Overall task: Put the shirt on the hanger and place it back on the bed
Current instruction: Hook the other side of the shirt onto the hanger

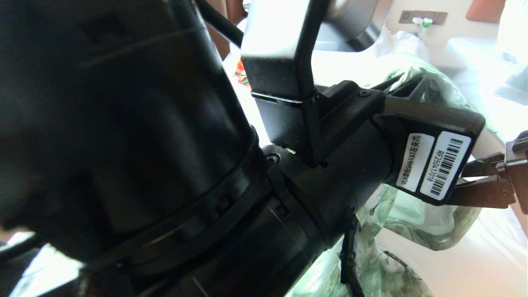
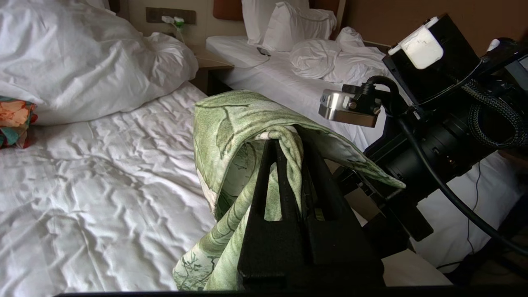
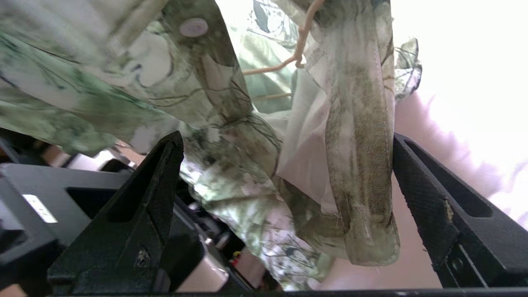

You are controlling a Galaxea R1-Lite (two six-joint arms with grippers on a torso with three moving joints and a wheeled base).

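Observation:
My left gripper (image 2: 288, 144) is shut on a bunched fold of the green leaf-print shirt (image 2: 231, 119), holding it up above the bed (image 2: 103, 185). The cloth drapes over both fingers and hangs down beside them. My right gripper (image 3: 284, 138) is open just under the shirt (image 3: 363, 144), with a hemmed edge hanging loose between its fingers (image 3: 165, 173). A short piece of the cream wire hanger (image 3: 300, 45) shows among the folds above; the remainder is hidden. In the head view my left arm fills most of the picture, with the shirt (image 1: 416, 218) behind it.
An orange floral garment (image 2: 14, 119) lies at the bed's edge beside the heaped white duvet (image 2: 82, 62). A nightstand (image 2: 210, 66) and a second white bed (image 2: 280, 86) stand beyond. My right arm (image 2: 433, 140) crosses close beside the left gripper.

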